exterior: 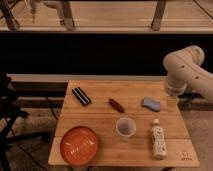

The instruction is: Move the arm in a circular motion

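Camera view: a wooden bench (100, 117) seen from the front and above, with a dark wall behind it.
Arm (187, 70): cream-white, made of thick rounded segments. It enters from the right edge, and its bulbous joint hangs above the bench's right rear corner.
End effector (172, 103): narrow pale tip pointing down, just right of the blue cloth (151, 103). Whether it is apart or together cannot be told.
Blue cloth: right rear of the bench.
Bottle (158, 140): white, lying on its side at the right front.
Cup (125, 127): clear, upright, centre front.
Bowl (79, 145): orange, left front corner.
Dark red object (116, 105): centre of the bench.
Black object (81, 96): left rear, lying diagonally.
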You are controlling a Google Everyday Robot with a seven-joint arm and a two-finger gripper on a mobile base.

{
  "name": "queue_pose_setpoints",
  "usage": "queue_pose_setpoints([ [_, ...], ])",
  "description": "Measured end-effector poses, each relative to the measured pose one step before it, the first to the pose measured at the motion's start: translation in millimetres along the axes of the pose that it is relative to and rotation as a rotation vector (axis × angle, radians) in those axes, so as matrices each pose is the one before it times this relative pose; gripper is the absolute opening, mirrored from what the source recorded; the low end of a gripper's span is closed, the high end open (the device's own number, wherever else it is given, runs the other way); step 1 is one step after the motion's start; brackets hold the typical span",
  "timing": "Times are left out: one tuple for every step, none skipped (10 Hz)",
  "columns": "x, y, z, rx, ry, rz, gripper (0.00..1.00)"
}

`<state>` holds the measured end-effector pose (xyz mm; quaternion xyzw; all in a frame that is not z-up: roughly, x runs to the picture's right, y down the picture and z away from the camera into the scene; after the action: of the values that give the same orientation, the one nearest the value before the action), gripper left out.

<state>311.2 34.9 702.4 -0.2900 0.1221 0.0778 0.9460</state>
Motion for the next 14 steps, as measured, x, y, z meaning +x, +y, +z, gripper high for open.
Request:
queue_pose_setpoints([
  [-30.20,-10.18,-3.38,-0.00235,0.00551,-0.02775,0.80],
  [-13.74,-4.07,-1.76,-0.00100,0.00152,-0.01468,0.80],
  [-21.22,-4.70,-3.08,-0.00022,-0.00202,-0.02565,0.80],
  [-19.65,-3.08,-4.10,0.00278,-0.00512,-0.02694,0.80],
  [-22.96,-1.28,-5.76,0.00604,-0.00698,-0.03706,0.80],
  [-22.86,1.09,-5.46,0.00541,-0.00618,-0.04189,0.80],
  [-20.68,3.10,-5.23,0.00198,-0.01210,-0.03831,0.80],
  [-19.27,5.04,-5.59,0.00631,-0.01384,-0.04785,0.80],
  [-21.19,8.58,-4.85,0.00839,-0.01787,-0.05638,0.80],
  [-15.50,11.58,-3.69,0.00834,-0.01381,-0.04749,0.80],
  [-10.44,20.68,-1.43,-0.00088,-0.00104,-0.04047,0.80],
  [-7.32,13.86,-0.46,0.00010,-0.00407,-0.01965,0.80],
  [-2.69,19.14,0.44,-0.00308,0.00281,-0.01282,0.80],
  [2.08,21.17,0.46,-0.00196,0.00427,-0.00355,0.80],
])
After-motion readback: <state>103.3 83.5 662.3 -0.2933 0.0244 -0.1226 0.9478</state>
